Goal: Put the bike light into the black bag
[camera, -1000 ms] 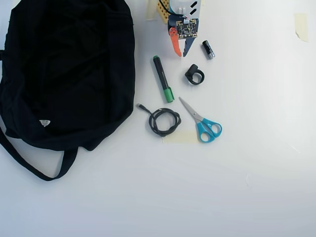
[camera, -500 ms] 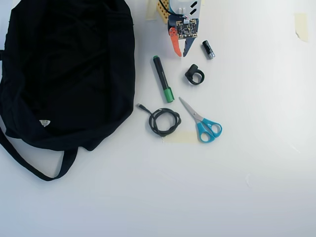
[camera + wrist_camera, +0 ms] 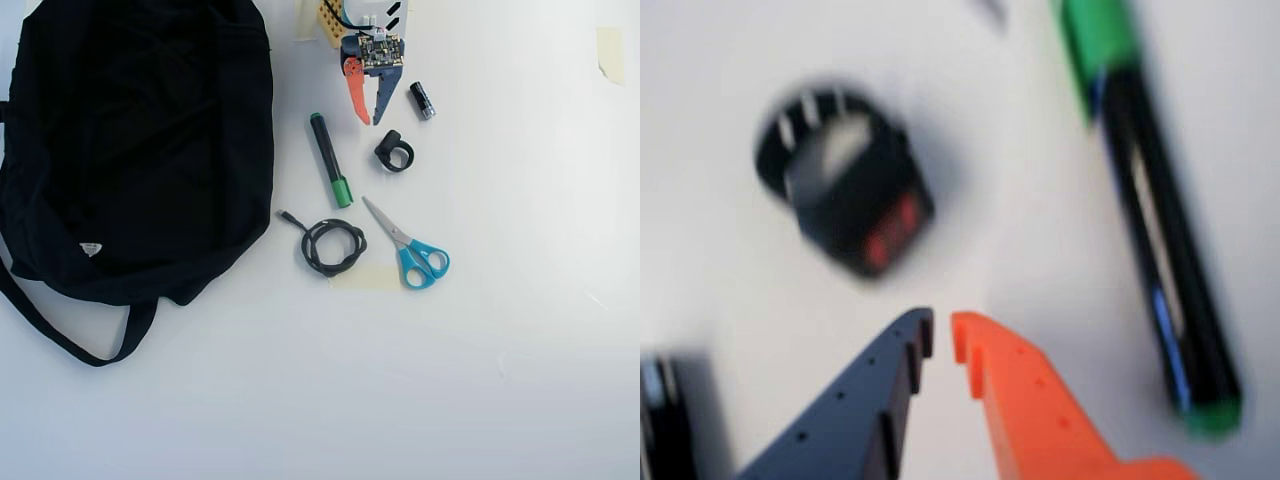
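Observation:
The bike light (image 3: 394,152) is a small black ring with a chunky block, lying on the white table. In the wrist view it (image 3: 845,180) is blurred, above and left of my fingertips, with a red mark on its block. My gripper (image 3: 370,119) has one orange and one dark finger. It hangs just up and left of the light in the overhead view. In the wrist view the gripper (image 3: 941,338) has its tips nearly together with nothing between them. The black bag (image 3: 130,140) fills the left of the overhead view.
A black and green marker (image 3: 330,160) lies left of the gripper, but right in the wrist view (image 3: 1150,210). A small black cylinder (image 3: 422,100) lies to the right. A coiled black cable (image 3: 333,246) and blue-handled scissors (image 3: 410,248) lie below. The bag strap (image 3: 70,335) loops out.

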Tool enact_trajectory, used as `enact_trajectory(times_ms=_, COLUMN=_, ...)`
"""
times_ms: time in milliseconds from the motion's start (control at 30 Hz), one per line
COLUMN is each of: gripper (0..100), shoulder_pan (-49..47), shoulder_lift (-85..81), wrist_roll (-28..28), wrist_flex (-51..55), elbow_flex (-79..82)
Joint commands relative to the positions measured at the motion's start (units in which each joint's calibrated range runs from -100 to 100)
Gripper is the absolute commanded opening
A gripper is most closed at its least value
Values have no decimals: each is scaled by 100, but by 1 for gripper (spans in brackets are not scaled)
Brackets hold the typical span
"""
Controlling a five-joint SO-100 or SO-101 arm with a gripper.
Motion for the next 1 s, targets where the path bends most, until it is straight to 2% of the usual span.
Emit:
enact_trajectory(times_ms=0, gripper=2, shoulder_pan=14, shoulder_lift=257, wrist_roll=21, wrist_flex=-1339, elbow_flex=-112)
enact_trajectory(times_ms=267, gripper=2, shoulder_pan=7, shoulder_lift=2050, wrist_roll=-26, wrist_flex=-3923, elbow_flex=-1406)
enact_trajectory(times_ms=300, gripper=2, shoulder_pan=14, shoulder_lift=2597, wrist_roll=-21, wrist_flex=-4517, elbow_flex=-1801)
enact_trajectory(times_ms=367, gripper=2, shoulder_pan=22, shoulder_lift=3195, wrist_roll=-10, wrist_flex=-4922, elbow_flex=-2305)
enact_trajectory(times_ms=967, gripper=2, shoulder_pan=411, shoulder_lift=8838, wrist_roll=42, wrist_flex=-5146, elbow_flex=-8872)
